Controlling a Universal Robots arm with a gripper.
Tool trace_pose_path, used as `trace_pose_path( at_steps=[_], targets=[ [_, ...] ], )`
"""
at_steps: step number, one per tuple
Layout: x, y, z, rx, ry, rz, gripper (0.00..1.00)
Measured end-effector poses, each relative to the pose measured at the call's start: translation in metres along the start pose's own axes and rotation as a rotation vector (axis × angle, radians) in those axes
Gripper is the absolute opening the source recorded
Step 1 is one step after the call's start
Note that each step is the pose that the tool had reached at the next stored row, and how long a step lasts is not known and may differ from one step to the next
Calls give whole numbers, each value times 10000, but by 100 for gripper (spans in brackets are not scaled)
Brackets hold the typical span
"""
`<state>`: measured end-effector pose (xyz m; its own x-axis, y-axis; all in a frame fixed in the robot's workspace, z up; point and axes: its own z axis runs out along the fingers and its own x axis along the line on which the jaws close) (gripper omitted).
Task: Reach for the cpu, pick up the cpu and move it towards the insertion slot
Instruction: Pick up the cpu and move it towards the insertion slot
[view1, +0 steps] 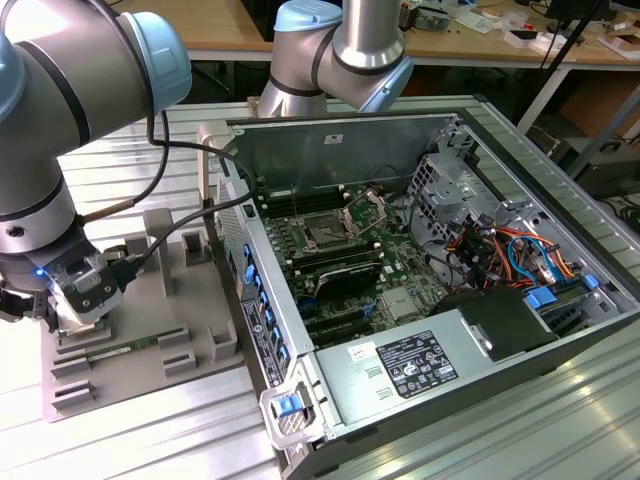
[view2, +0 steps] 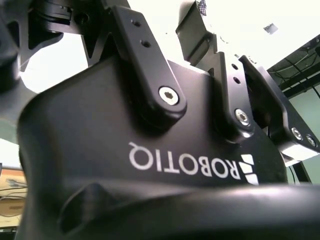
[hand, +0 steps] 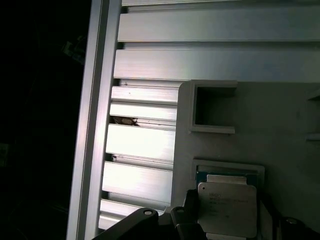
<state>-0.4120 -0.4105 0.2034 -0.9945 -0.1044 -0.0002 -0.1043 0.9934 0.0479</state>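
Tool (view1: 28, 302) low over cpu (hand: 227, 207), arm (view1: 60, 120) bent downward

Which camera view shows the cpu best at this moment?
The first wrist view: the cpu sits in a recess of the grey tray, its metal top facing the camera. In the exterior view the arm's wrist stands over the tray and hides it. The second wrist view faces the gripper body instead.

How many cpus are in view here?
1. The cpu lies in a recess of the grey tray, seen in the first wrist view. Others may be hidden under the arm in the exterior view.
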Motion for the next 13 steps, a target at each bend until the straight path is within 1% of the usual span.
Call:
trace_pose_path(
  at_steps=[4,13],
  targets=[
    [0,2,-38,0,-1,0,55],
    [0,3,-59,0,0,0,55]
  ],
)
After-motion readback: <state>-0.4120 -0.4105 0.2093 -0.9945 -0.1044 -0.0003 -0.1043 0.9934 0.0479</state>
